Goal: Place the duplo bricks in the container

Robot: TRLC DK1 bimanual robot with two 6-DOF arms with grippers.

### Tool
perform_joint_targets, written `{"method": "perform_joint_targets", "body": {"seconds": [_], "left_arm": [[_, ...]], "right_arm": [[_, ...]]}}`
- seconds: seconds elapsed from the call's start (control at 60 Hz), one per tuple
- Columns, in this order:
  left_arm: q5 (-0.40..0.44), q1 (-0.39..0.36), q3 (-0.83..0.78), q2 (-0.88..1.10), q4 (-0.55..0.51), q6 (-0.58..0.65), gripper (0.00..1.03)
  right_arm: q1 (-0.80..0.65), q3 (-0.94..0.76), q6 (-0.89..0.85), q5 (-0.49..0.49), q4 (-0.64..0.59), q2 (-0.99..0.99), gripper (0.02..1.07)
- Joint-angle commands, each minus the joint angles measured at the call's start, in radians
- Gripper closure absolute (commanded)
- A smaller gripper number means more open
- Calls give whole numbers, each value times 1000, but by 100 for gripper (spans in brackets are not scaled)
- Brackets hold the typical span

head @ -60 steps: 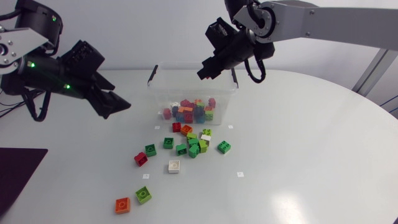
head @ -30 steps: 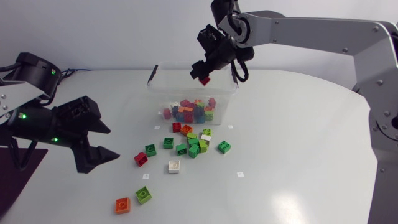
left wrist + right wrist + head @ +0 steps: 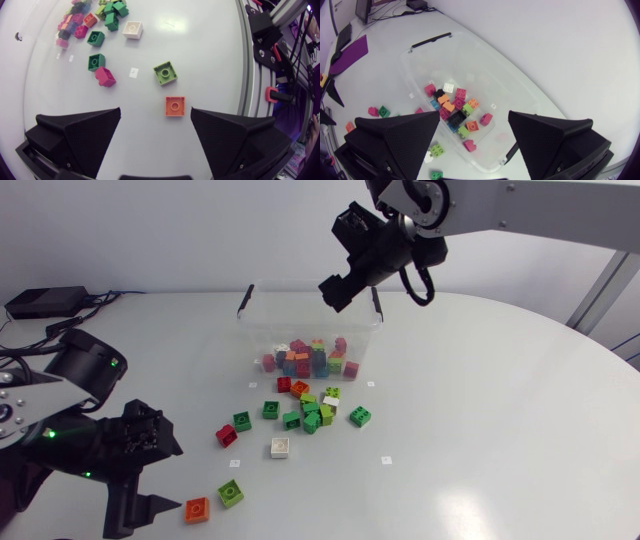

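Many duplo bricks (image 3: 310, 358) already sit in the container (image 3: 300, 315) near the bench's (image 3: 480, 420) far edge, over a dozen loose bricks (image 3: 305, 416) remain mid-bench, and both sets of jaws gape empty: the right jaws above the container, the left jaws over the orange brick (image 3: 175, 106) near the near edge.

I count one container (image 3: 262, 330), with two black handles (image 3: 247, 295). Two claws: left claw (image 3: 155, 110), right claw (image 3: 474, 114). Loose bricks on worktop (image 3: 480, 430), roughly seventeen by my tally:
- orange bricks (image 3: 197, 509): two
- white bricks (image 3: 280, 447): two
- red bricks (image 3: 226, 435): two
- dark green bricks (image 3: 242, 421): about six
- lime bricks (image 3: 231, 493): about five, since middle cluster is tight and exact split hard to tell.

Bricks inside container: heaped pile, mixed colours, too tangled for me to count.
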Motion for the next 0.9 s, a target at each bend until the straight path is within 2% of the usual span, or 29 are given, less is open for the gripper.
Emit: {"method": "perform_joint_targets", "body": {"seconds": [0.0, 0.267, 0.517, 0.6, 0.683, 0.883], "left_arm": [[-16, -25, -44, 4, -15, 32, 7], [-40, -89, -50, 72, 3, 15, 9], [-77, -152, -87, 156, 87, -58, 12], [-88, -161, -93, 188, 107, -86, 21], [-94, -169, -105, 213, 130, -100, 22], [-95, -197, -127, 260, 182, -147, 37]], "right_arm": [[22, -107, -57, 5, -17, -65, 7], [54, -354, -122, 22, -28, -192, 7], [60, -543, -140, 71, 29, -254, 7], [60, -578, -140, 81, 41, -260, 7], [60, -602, -131, 90, 52, -266, 7], [69, -633, -48, 99, 36, -265, 7]]}}
